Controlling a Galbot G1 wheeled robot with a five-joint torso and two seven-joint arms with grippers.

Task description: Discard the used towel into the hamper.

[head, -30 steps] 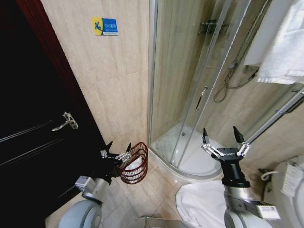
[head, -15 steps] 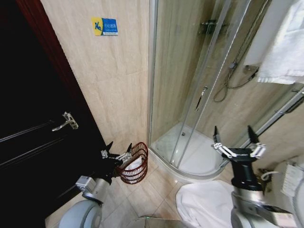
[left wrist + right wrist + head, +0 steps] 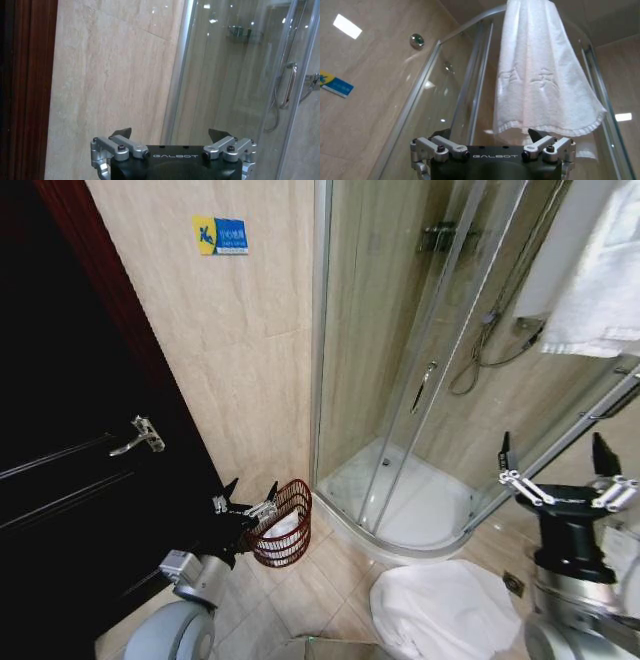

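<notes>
Beige tiled walls [image 3: 250, 350] meet a curved glass shower cabin [image 3: 400, 380] with a white tray. A dark door [image 3: 70, 480] with a metal handle [image 3: 138, 436] stands left; a blue sign [image 3: 220, 235] hangs on the wall, and the floor [image 3: 320, 580] is tiled.

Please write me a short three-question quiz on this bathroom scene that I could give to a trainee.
1. True or false: the hamper stands on the floor by the tiled wall, beside the left gripper.
2. Multiple choice: where is a white towel hanging? A) on the door handle B) over the top of the shower enclosure C) inside the hamper D) on the left gripper.
3. Fill in the gap: the right gripper is raised with its fingers ____ and holds nothing.

Key
1. True.
2. B; the right wrist view shows it draped over the curved top rail.
3. Open.
</notes>
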